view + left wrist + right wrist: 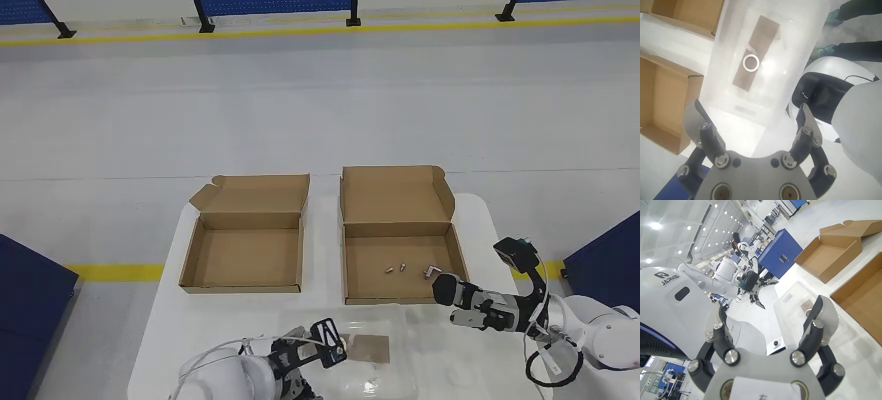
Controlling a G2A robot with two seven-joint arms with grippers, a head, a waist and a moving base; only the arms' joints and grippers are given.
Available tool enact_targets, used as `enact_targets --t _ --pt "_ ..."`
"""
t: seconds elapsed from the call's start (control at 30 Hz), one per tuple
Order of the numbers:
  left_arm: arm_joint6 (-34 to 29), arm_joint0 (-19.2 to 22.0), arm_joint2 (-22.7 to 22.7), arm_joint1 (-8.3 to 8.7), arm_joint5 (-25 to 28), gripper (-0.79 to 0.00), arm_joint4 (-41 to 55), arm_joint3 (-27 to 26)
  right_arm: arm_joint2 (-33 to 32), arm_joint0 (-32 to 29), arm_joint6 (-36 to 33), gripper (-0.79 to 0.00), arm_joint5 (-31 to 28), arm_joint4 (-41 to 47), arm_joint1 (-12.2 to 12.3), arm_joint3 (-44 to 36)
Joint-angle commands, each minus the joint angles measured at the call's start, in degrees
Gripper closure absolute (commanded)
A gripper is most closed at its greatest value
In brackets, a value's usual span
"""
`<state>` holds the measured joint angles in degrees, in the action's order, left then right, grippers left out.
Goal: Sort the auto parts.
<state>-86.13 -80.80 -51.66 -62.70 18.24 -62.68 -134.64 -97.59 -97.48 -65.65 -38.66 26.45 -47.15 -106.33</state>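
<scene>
A clear plastic bin (400,312) stands at the table's front edge. In it lies a brown card (368,348), and a white ring (751,63) rests on the card. My left gripper (749,106) is open and empty, held above the bin's left end (333,340). My right gripper (770,308) is also open and empty, hovering by the front right corner of the right cardboard box (445,290). That box (400,290) holds small metal parts (393,268) and another small part (432,270). The left cardboard box (242,255) holds nothing.
Both boxes have their lids folded back towards the far side. White tabletop shows between the boxes (322,260) and to the right of the bin. A blue cabinet (30,300) stands left of the table.
</scene>
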Motion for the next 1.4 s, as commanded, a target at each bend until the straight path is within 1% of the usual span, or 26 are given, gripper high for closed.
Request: enact_targets --t 0.0,0.07,0.17,0.3,0.4,0.53,0.63,0.73,0.87,1.13,1.23,1.37 --pt "-1.87 4.13 3.42 -0.23 -2.41 -0.785 1.15 0.56 0.0 0.0 0.0 -0.785 0.0 0.04 0.0 0.0" --pt "-1.87 7.06 5.91 -0.42 -3.48 -0.785 1.55 1.39 0.0 0.0 0.0 -0.785 0.0 0.04 0.0 0.0" --pt "-1.87 11.63 9.72 -0.72 -5.97 -0.785 2.87 4.17 0.0 0.0 0.0 -0.785 0.0 0.04 0.0 0.0" --pt "-1.87 18.59 15.62 -1.24 -11.74 -0.785 4.5 9.87 0.0 0.0 0.0 -0.785 0.0 0.04 0.0 0.0" --pt "-1.87 24.45 20.76 -1.93 -15.57 -0.785 7.53 13.65 0.0 0.0 0.0 -0.785 0.0 0.04 0.0 0.0" --pt "-1.87 31.77 26.38 -3.08 -19.16 -0.785 12.75 17.13 0.0 0.0 0.0 -0.785 0.0 0.04 0.0 0.0" --pt "-1.87 35.87 29.39 -3.81 -21.77 -0.785 16.6 19.88 0.0 0.0 0.0 -0.785 0.0 0.04 0.0 0.0" --pt "-1.87 38.99 31.86 -4.44 -23.95 -0.785 19.18 22.47 0.0 0.0 0.0 -0.785 0.0 0.04 0.0 0.0" --pt "-1.87 41.32 33.59 -5.02 -26.17 -0.785 21.62 24.34 0.0 0.0 0.0 -0.785 0.0 0.04 0.0 0.0" --pt "-1.87 41.32 33.59 -5.02 -26.17 -0.785 21.62 24.34 0.0 0.0 0.0 -0.785 0.0 0.04 0.0 0.0" --pt "-0.37 40.36 34.45 -4.97 -23.58 -0.785 19.58 25.15 0.0 0.0 0.0 -0.785 0.0 0.04 0.0 0.0" --pt "1.77 39.94 34.58 -5.39 -21.2 -0.785 18.21 26.86 0.0 0.0 0.0 -0.785 0.0 0.04 0.0 0.0"
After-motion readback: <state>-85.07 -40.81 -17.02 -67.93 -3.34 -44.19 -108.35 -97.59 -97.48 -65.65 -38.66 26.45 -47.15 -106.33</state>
